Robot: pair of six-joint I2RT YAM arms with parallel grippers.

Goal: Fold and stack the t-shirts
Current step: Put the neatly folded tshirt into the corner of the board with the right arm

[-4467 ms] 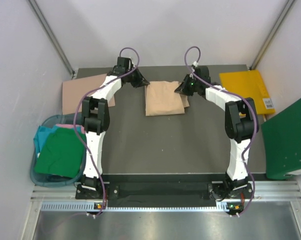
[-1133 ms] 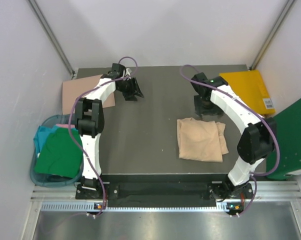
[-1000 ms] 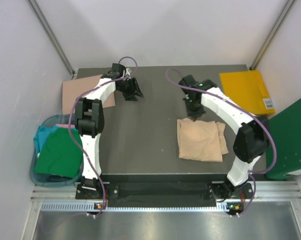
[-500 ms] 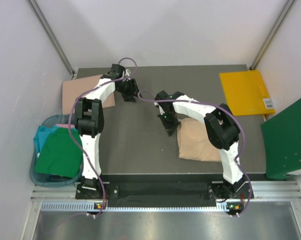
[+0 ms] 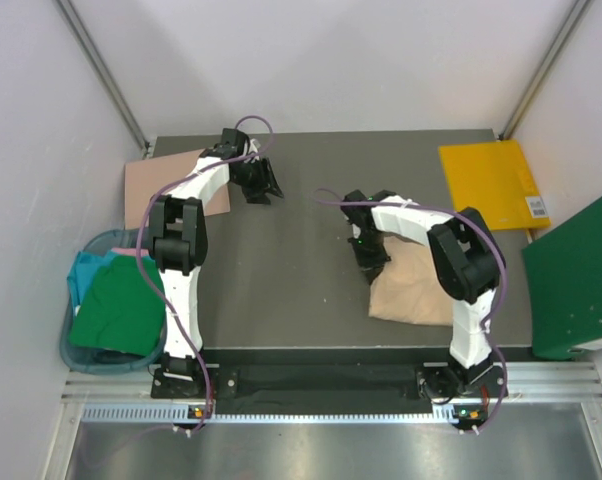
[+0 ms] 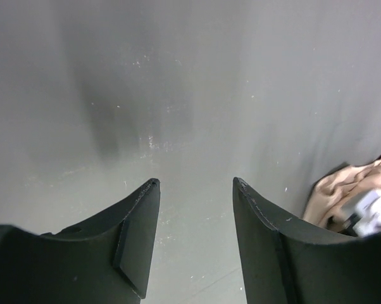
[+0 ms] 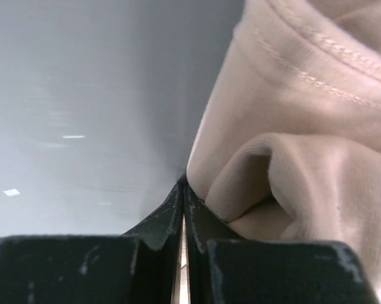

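Observation:
A folded light beige t-shirt (image 5: 421,288) lies on the dark table (image 5: 281,290), right of centre. My right gripper (image 5: 369,262) is shut and low against the shirt's left edge. In the right wrist view its closed tips (image 7: 183,185) hold nothing, and a rolled fold of the beige t-shirt (image 7: 304,126) bulges against the right finger. My left gripper (image 5: 264,190) hangs open over bare table just left of centre; nothing sits between its fingers (image 6: 195,183). The beige t-shirt (image 6: 345,190) shows at the right edge of that view. Green (image 5: 121,312), teal (image 5: 84,272) and pink (image 5: 131,255) t-shirts lie in a basket.
The basket (image 5: 76,355) sits off the table's left side. A tan flat sheet (image 5: 151,188) lies at the far left corner, a yellow folder (image 5: 491,185) at the far right, and a green board (image 5: 576,280) leans at the right.
The right arm swung left past the shirt, then came back right against its left edge. The shirt's left side shifted right and now lies skewed. The left arm moved a little, sank and opened its gripper.

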